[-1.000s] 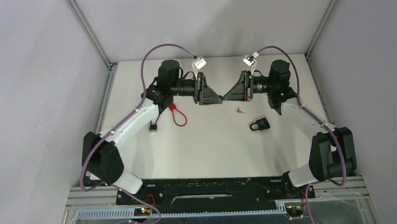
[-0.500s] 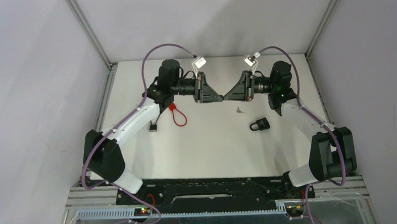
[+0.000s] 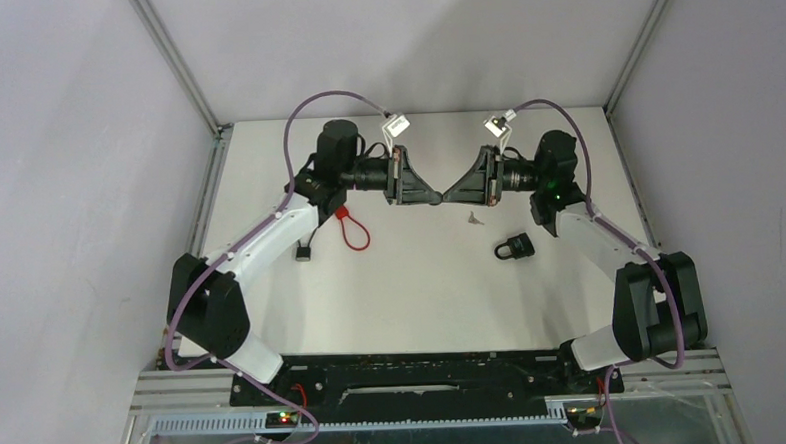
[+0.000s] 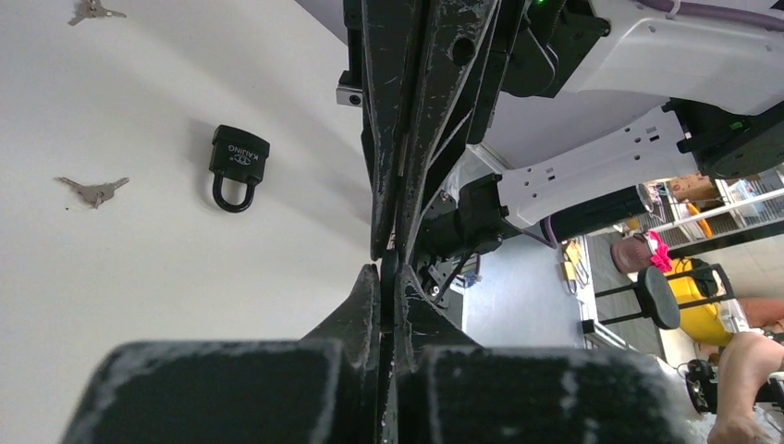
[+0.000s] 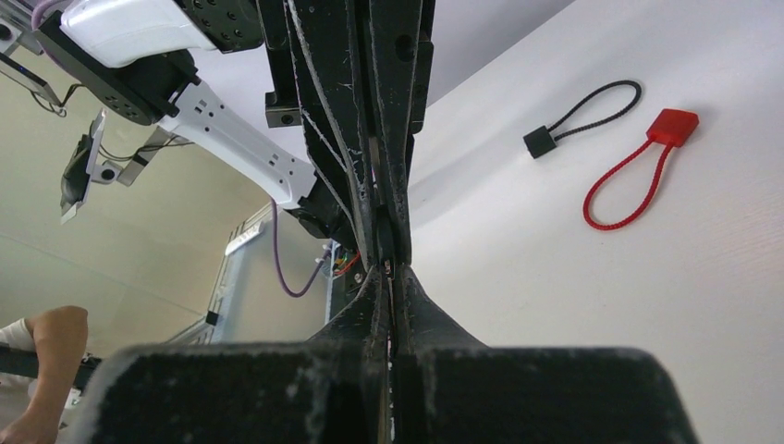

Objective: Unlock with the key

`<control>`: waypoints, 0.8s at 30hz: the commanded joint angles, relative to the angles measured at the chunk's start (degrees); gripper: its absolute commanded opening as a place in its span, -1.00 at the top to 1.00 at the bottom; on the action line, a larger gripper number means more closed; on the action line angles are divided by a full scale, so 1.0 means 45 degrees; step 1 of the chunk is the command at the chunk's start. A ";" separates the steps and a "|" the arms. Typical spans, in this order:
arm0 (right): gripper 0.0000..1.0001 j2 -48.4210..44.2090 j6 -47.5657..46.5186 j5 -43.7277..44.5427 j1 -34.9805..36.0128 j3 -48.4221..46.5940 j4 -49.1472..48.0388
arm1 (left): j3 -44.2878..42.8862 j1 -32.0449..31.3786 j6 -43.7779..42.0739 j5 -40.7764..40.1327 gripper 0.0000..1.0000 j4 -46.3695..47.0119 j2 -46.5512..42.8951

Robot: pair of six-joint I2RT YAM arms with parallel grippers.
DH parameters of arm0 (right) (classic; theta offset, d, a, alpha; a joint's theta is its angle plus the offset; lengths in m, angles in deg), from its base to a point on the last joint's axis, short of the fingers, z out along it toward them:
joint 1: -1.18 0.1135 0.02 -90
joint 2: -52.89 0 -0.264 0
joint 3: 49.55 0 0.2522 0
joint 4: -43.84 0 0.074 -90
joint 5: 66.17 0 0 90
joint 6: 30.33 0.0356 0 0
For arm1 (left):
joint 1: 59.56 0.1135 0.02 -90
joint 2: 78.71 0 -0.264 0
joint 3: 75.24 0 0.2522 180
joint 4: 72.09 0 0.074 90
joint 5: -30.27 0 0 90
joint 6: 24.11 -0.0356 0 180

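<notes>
The padlock [image 3: 513,246] lies flat on the table [image 3: 422,301], right of the centre of the top view, and its shackle looks closed. A key [image 3: 476,217] lies near it, to its upper left, apart from it and not held by any claw. A second key [image 4: 90,11] shows in the upper left corner of the left wrist view, also lying on the table.

Above the key, the left gripper [image 3: 432,196] and the right gripper [image 3: 449,194] point at each other and meet tip to tip in the upper middle of the top view. Both claws are pressed together. Whether something thin sits between the tips I cannot tell.

In the left half of the top view a red loop [image 3: 352,229] lies below the left arm. A small black loop [image 3: 302,252] is to its lower left, apart from it.
</notes>
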 commanded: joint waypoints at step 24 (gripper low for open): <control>-0.74 -0.1316 -1.5308 1.1479 -0.2480 -0.1496 1.7486 | -0.1014 0.0063 -0.9976 -0.5134 1.00 -1.0164 -0.2438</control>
